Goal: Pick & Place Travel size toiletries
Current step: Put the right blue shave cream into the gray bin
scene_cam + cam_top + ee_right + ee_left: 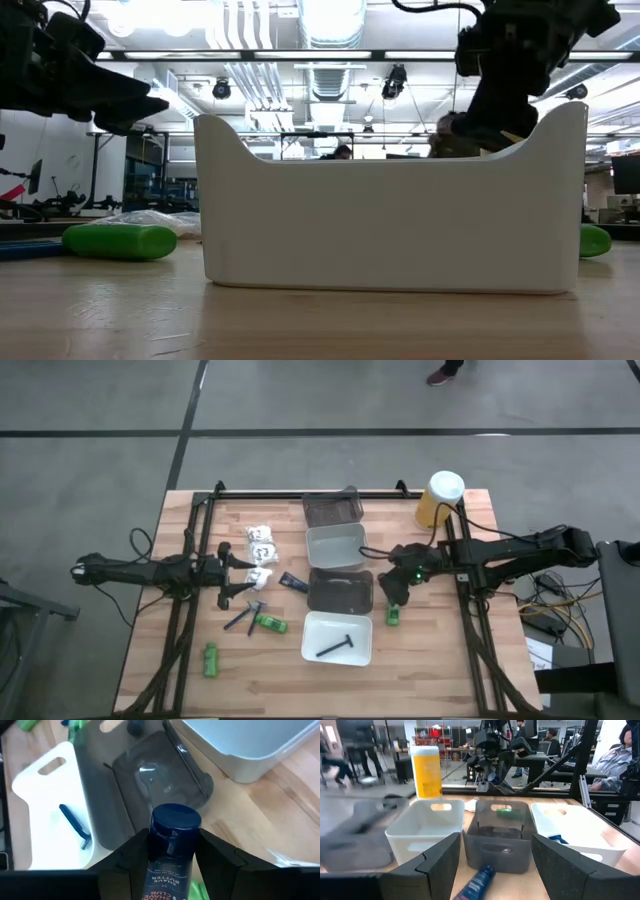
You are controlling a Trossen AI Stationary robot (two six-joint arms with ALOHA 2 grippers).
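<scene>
A: Where do we find the right gripper?

B: We see it above the table at the right edge of the grey tray, its fingers pinching a dark blue tube labelled shave butter. The wrist view looks down past the tube's cap into that tray, beside the white tray holding a blue razor.

A: And the left gripper?

B: Its fingers are spread, holding nothing, near the white packets. Its wrist view shows a second blue tube lying on the table between the fingers.

A: Where are the other toiletries?

B: We note one green bottle just beside the right gripper, two more at front left, and two razors beside them. The yellow container stands at the far right.
</scene>
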